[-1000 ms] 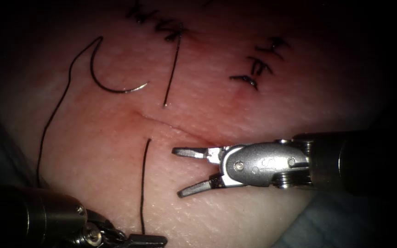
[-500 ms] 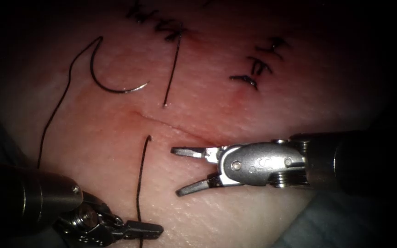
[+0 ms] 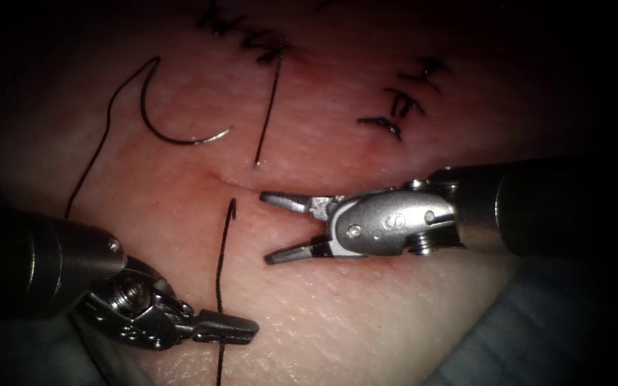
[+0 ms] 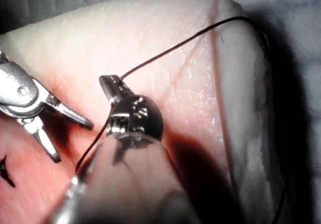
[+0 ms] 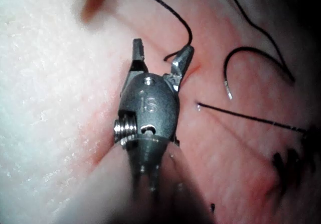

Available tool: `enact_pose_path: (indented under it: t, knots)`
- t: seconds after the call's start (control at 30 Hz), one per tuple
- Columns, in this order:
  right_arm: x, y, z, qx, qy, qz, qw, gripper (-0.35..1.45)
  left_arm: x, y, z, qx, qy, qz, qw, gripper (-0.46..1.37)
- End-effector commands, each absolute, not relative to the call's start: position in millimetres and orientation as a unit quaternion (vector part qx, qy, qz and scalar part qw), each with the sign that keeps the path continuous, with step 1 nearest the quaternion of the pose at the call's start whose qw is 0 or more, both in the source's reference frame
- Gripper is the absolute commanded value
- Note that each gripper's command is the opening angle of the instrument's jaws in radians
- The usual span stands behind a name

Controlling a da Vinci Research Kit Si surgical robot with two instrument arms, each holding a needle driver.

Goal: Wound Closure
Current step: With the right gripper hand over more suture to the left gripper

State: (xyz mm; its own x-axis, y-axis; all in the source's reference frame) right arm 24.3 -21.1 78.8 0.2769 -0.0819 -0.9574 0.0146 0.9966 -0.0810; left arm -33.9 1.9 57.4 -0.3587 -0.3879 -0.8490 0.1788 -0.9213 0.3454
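The left tool (image 3: 227, 330) sits low on the tissue (image 3: 366, 336), its jaws clenched on the thread (image 3: 219, 279), which crosses them and runs up to a free-looking end just below the cut (image 3: 266, 191). In the left wrist view the same tool (image 4: 111, 86) pinches the thread (image 4: 175, 45) at the tips, with the strand leading away over the edge of the tissue (image 4: 150, 28). The right tool (image 3: 275, 227) comes in from the right with its jaws spread apart and holding nothing; the upper jaw lies just at the cut, the lower jaw rests over the tissue below it, and both tips are near the thread's upper end but apart from it. The right wrist view shows this tool (image 5: 160, 56) with its jaws parted, a curl of thread (image 5: 183, 30) passing close to one tip. The needle (image 3: 173, 129) lies free on the tissue up and to the left of the cut, held by neither tool and not in the tissue, its bright tip pointing right; the thread runs from its other end down the left side toward the left tool's shaft. A straight thread tail (image 3: 267, 114) hangs from a dark stitch (image 3: 270, 50) above and ends just over the cut. More stitches (image 3: 402, 104) lie at upper right, and red fluid (image 3: 202, 193) tints the tissue around the cut.
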Motion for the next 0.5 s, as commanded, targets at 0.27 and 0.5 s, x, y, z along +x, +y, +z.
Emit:
enact_pose_path:
  t: [0.27,0.5]
  knots:
    - [25.2,-20.9,78.8,-0.085,0.610,-0.065,0.786,1.22,-34.2,3.7,58.8,0.550,-0.077,-0.815,0.162,-0.35]
    - [26.0,-21.1,78.5,-0.098,0.617,-0.098,0.775,1.18,-34.1,5.2,59.4,0.561,-0.049,-0.816,0.129,-0.35]
